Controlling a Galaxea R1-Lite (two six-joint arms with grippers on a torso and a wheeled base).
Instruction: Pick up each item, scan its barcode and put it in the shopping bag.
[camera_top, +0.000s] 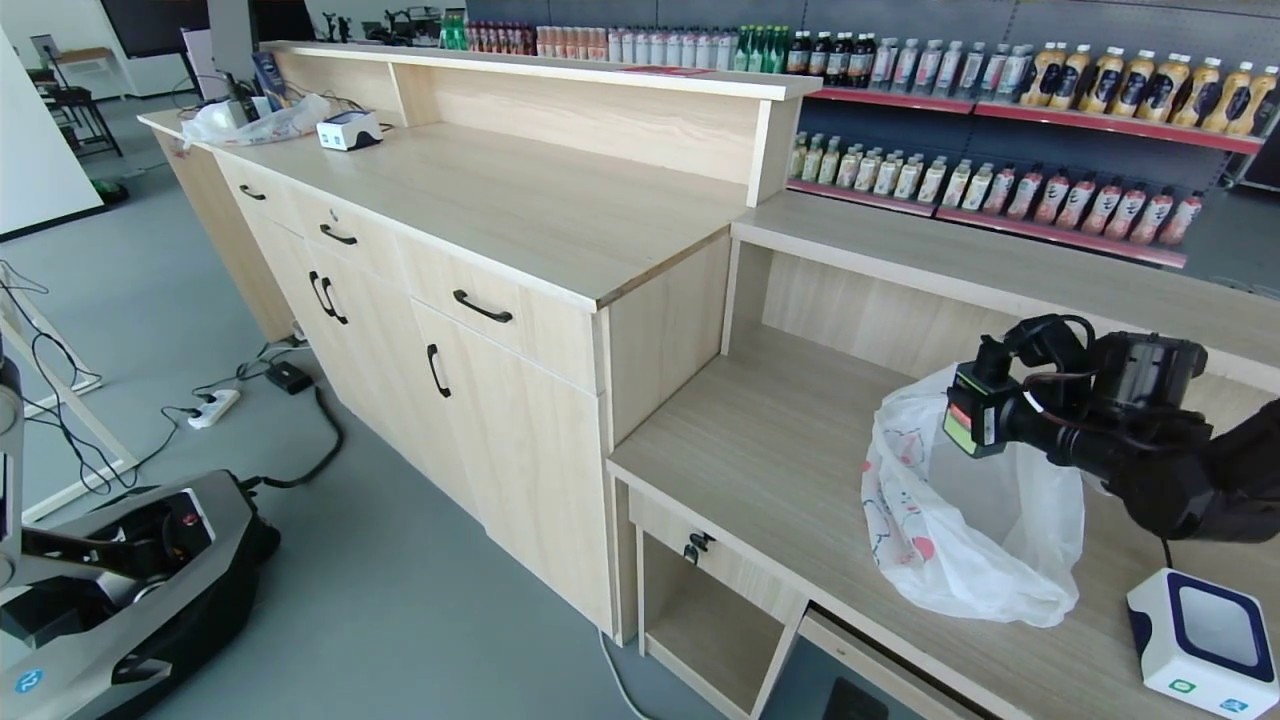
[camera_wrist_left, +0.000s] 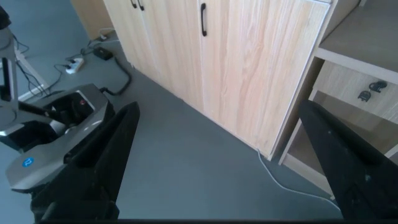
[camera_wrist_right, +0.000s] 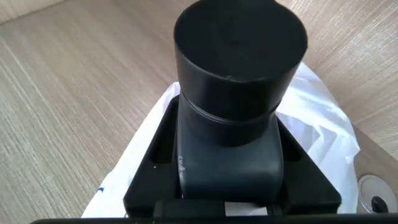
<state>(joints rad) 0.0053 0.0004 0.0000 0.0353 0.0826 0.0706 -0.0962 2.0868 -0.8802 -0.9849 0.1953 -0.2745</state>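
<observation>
A white shopping bag (camera_top: 985, 535) with red print stands open on the low wooden desk (camera_top: 770, 450) at the right. My right gripper (camera_top: 1005, 420) hangs just above the bag's mouth. In the right wrist view a black cylinder on a black block (camera_wrist_right: 230, 124) sits right in front of the camera, over the white bag (camera_wrist_right: 320, 106); what it is cannot be made out. A white and blue barcode scanner (camera_top: 1205, 640) sits on the desk near its front right corner. My left gripper (camera_wrist_left: 217, 109) hangs open over the grey floor with nothing in it.
A tall wooden counter (camera_top: 520, 200) with drawers and doors runs away to the left; a second scanner (camera_top: 348, 130) and another plastic bag (camera_top: 255, 120) lie at its far end. Shelves of bottles (camera_top: 1000, 70) line the back. Cables and a power strip (camera_top: 213, 408) lie on the floor.
</observation>
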